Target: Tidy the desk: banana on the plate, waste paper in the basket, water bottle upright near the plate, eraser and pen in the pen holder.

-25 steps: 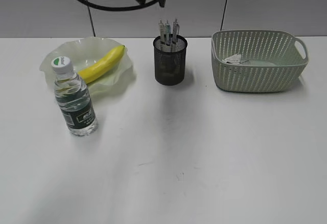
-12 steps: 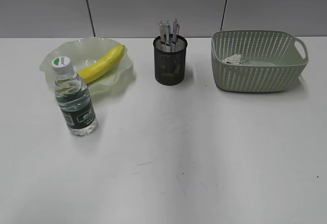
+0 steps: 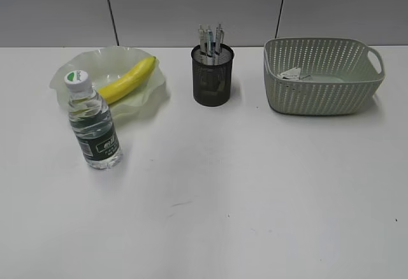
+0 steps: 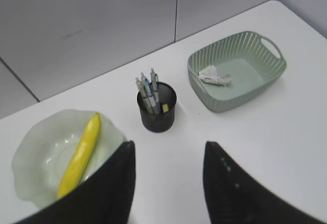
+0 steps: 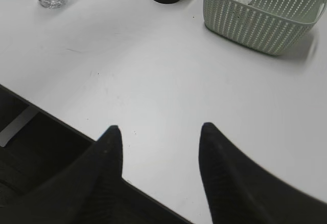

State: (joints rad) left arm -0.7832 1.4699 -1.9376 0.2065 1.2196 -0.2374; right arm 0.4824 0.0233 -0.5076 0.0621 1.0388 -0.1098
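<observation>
On the white desk [image 3: 255, 183] the yellow banana [image 3: 127, 80] lies in the pale green ruffled plate [image 3: 76, 62] at the back left. The water bottle [image 3: 93, 123] stands upright just in front of the plate. The black mesh pen holder [image 3: 212, 75] holds pens [image 3: 210, 39]; the eraser cannot be made out. Crumpled waste paper [image 3: 292, 73] lies in the green basket [image 3: 322, 75]. My left gripper [image 4: 170, 144] hangs open high above the desk, empty. My right gripper [image 5: 161, 128] is open and empty over the desk's near edge. Neither gripper shows in the exterior view.
A grey panelled wall [image 3: 204, 5] runs behind the desk. The desk's front edge [image 5: 61, 121] drops to a dark area in the right wrist view. Faint scuff marks [image 3: 182, 204] dot the bare middle of the tabletop.
The dark arm and cable at the top of the exterior view one second ago have left that view. The objects on the desk have not moved.
</observation>
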